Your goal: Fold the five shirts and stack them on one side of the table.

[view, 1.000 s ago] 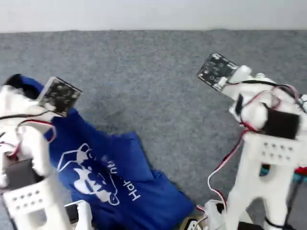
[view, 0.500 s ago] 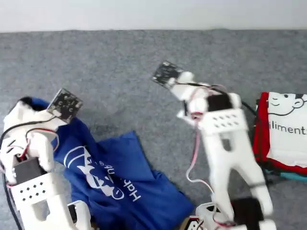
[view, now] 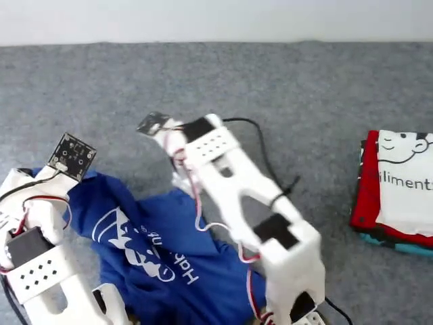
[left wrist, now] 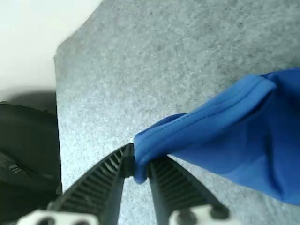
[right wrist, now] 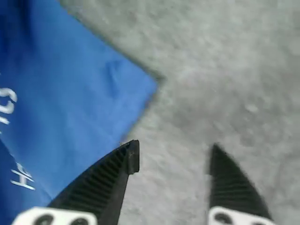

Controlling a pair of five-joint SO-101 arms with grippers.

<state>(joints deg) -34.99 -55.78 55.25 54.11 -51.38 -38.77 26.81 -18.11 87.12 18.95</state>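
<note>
Surface: a grey felt-like table runs back to a pale wall.
Blue shirt: lies crumpled and unfolded at the near left of the table, print up, one edge lifted off the surface.
Left gripper: clenched on that lifted hem, the cloth bunched between its ribbed jaws.
Right gripper: jaws spread wide and holding nothing, hanging just above the shirt's far corner where blue cloth meets bare table.
Folded stack: red, white and teal shirts piled at the right edge, well apart from the blue one.
Change: a second ago the right arm stood over the right side, hiding the stack; it has since swung across to the middle and come down near the shirt. The left arm has drawn its held edge slightly nearer.
Meaning: this looks like the last shirt. Both arms seem set to spread it flat before folding, once the right takes its corner.
</note>
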